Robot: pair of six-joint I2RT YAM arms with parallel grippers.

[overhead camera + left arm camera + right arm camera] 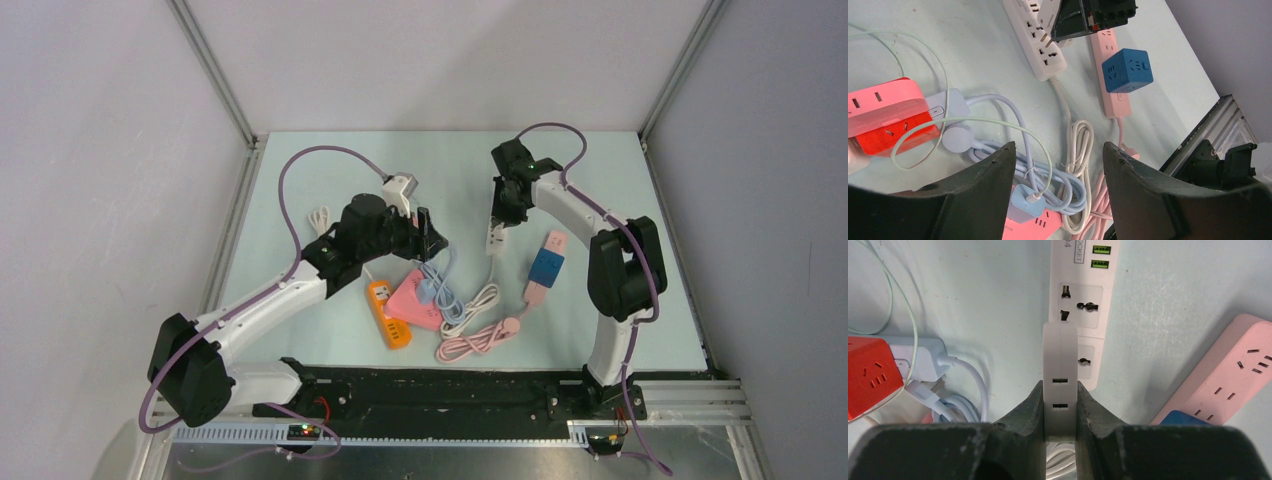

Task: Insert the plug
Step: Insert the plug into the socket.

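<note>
A white plug [1060, 365] with two slots on its face is clamped between my right gripper's [1060, 390] fingers. It hangs just over the white power strip [1080, 290], above the strip's nearer socket. In the left wrist view the plug [1047, 17] is tilted, its prongs close to the sockets of the strip [1040, 50]; I cannot tell whether they touch. My left gripper [1059, 150] is open and holds nothing, hovering over the coiled cables. From above, the right gripper [503, 212] is over the strip [494, 238], with the left gripper [428, 232] just to its left.
A pink power strip [552, 243] carrying a blue cube adapter [546, 266] lies right of the white strip. An orange strip [387, 313], a pink-red socket block [415, 300], and blue [445, 290], white [483, 298] and pink [472, 343] cable coils crowd the middle.
</note>
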